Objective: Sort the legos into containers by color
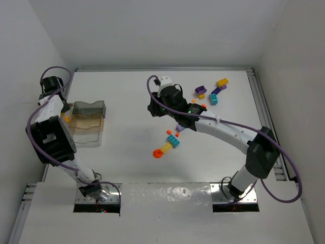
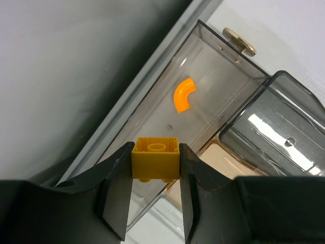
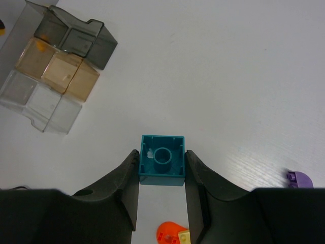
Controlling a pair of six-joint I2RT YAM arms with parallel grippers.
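Yellow brick clamped in left claw, low centre of wrist view, beside the dark tray compartment holding an orange curved piece. Right claw clamped on teal brick above bench. Loose bricks lie upper right of the top view.

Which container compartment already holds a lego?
The smoky grey compartment beneath the left claw and its yellow brick: an orange curved piece lies inside. The darker compartment beside it shows no brick.
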